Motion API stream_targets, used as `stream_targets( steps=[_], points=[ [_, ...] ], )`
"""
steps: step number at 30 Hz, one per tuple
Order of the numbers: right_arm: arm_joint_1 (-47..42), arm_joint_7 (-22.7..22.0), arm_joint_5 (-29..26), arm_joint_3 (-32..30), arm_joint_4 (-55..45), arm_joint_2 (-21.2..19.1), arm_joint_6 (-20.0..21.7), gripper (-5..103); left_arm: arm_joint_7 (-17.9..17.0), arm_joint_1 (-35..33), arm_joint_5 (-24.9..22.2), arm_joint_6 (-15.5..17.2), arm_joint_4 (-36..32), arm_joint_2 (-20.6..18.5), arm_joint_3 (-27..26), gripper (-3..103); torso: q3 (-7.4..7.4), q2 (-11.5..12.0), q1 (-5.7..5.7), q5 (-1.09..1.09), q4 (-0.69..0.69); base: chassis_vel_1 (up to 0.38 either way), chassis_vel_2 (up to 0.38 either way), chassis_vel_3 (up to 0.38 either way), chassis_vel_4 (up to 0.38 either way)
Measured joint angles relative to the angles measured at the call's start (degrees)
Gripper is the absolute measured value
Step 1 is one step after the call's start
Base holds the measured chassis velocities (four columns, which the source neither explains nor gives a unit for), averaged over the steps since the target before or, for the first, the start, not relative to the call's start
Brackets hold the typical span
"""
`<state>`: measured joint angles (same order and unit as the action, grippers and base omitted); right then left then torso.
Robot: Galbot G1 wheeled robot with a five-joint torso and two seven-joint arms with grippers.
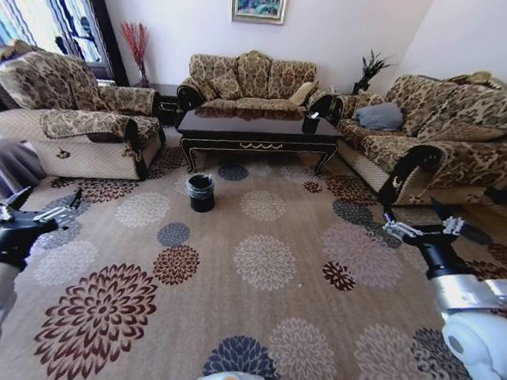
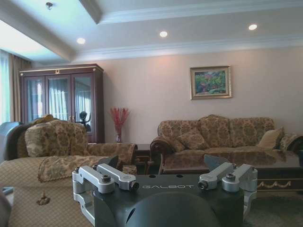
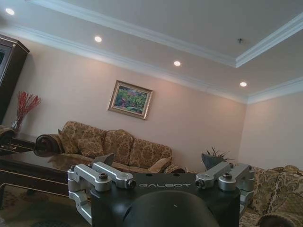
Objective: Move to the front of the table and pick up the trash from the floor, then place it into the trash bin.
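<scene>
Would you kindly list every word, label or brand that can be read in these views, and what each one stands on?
"GALBOT" on the black body of the left gripper, seen in the left wrist view.
"GALBOT" on the black body of the right gripper, seen in the right wrist view.
No other text is readable: the framed painting, the table and the trash bin carry no legible writing.

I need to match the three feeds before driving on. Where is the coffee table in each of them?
Head view: the coffee table stands center, upper half, before the back sofa, with the black trash bin on the carpet before its left end.
Left wrist view: its glossy top lies right of center, behind the left gripper.
Right wrist view: its left-hand end sits at the lower left edge.
Shared landmark: the framed painting.
</scene>
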<state>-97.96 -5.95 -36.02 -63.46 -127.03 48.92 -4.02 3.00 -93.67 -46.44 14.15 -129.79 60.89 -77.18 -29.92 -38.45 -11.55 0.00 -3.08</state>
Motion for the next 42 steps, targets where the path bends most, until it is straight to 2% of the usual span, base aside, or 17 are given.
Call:
stream_targets(
  steps=[2, 12, 30, 34, 37, 39, 42],
  points=[
    [0.6, 0.0, -0.9, 0.5, 1.4, -0.1, -0.4, 100, 0.0, 0.6, 0.5, -0.2, 3.2, -0.3, -0.2, 100, -0.39, -0.7, -0.33, -0.01, 0.00, 0.000, 0.000, 0.000, 0.000],
    [1.5, 0.2, -0.7, 4.3, 4.0, 0.6, 0.1, 100, 0.0, 1.9, 2.4, -0.5, 8.5, 0.1, 3.1, 100, -1.83, -3.2, -1.36, -0.01, 0.01, 0.000, 0.000, 0.000, 0.000],
    [1.9, 0.4, -0.7, 5.1, 5.0, 0.5, -0.9, 100, 0.6, 2.3, 2.4, -0.5, 7.8, 0.4, 3.7, 100, -4.37, -7.6, -3.22, 0.00, 0.00, 0.000, 0.000, 0.000, 0.000],
    [2.2, 2.0, -1.9, 5.3, 5.1, 0.4, -2.5, 100, 0.9, 2.1, 2.2, -0.5, 7.2, 0.4, 3.4, 100, -4.80, -8.4, -3.59, 0.00, 0.00, 0.000, 0.000, 0.000, 0.000],
    [2.4, 6.0, -3.2, 5.4, 5.5, 0.2, -4.5, 100, 1.2, 1.9, 1.7, -0.5, 6.4, 0.3, 2.8, 100, -5.42, -9.6, -4.10, 0.00, 0.00, 0.000, 0.000, 0.000, 0.000],
    [2.5, 6.5, -3.3, 5.4, 5.6, 0.2, -4.7, 100, 1.2, 1.9, 1.6, -0.5, 6.3, 0.3, 2.8, 100, -5.47, -9.6, -4.14, 0.00, 0.00, 0.000, 0.000, 0.000, 0.000],
    [2.4, 9.7, -4.2, 5.5, 5.9, 0.0, -6.0, 100, 1.4, 1.6, 1.4, -0.5, 5.9, 0.4, 2.6, 100, -6.09, -10.7, -4.64, 0.00, 0.00, 0.000, 0.000, 0.000, 0.000]
  ],
)
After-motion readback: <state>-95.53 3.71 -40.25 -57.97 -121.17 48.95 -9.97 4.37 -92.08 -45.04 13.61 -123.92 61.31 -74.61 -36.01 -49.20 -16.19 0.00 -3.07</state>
